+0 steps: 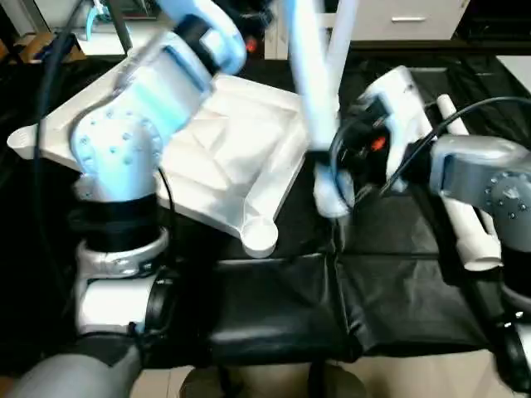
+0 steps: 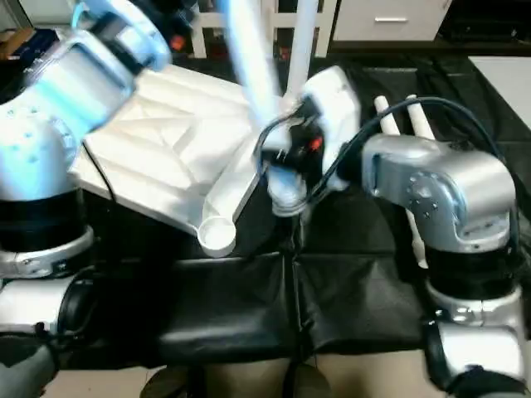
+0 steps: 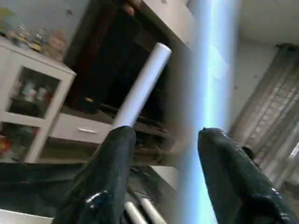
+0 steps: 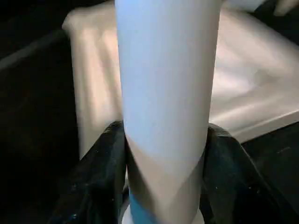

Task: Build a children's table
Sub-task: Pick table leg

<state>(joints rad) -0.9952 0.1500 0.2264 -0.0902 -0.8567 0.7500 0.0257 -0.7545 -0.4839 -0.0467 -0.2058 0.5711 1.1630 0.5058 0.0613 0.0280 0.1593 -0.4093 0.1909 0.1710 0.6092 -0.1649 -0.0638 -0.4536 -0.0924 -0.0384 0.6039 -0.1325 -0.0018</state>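
Observation:
The white table top (image 1: 224, 157) lies upside down on black cloth, ribs up, its near corner socket (image 1: 260, 238) empty. My right gripper (image 4: 163, 130) is shut on the lower end of a white table leg (image 1: 309, 83), which rises steeply just right of the top's edge, its foot (image 2: 286, 195) hanging above the cloth. Higher up, my left gripper (image 3: 166, 132) stands open around the same leg (image 3: 208, 93), which lies against one finger with a gap to the other. A second leg (image 1: 344, 33) stands upright behind, its foot hidden by my right hand.
Two loose white legs (image 1: 469, 224) lie side by side on the cloth at the right. My silver left forearm (image 1: 124, 141) covers part of the top. A white cabinet (image 1: 398, 21) stands at the back. The cloth's front edge (image 1: 274, 348) is near.

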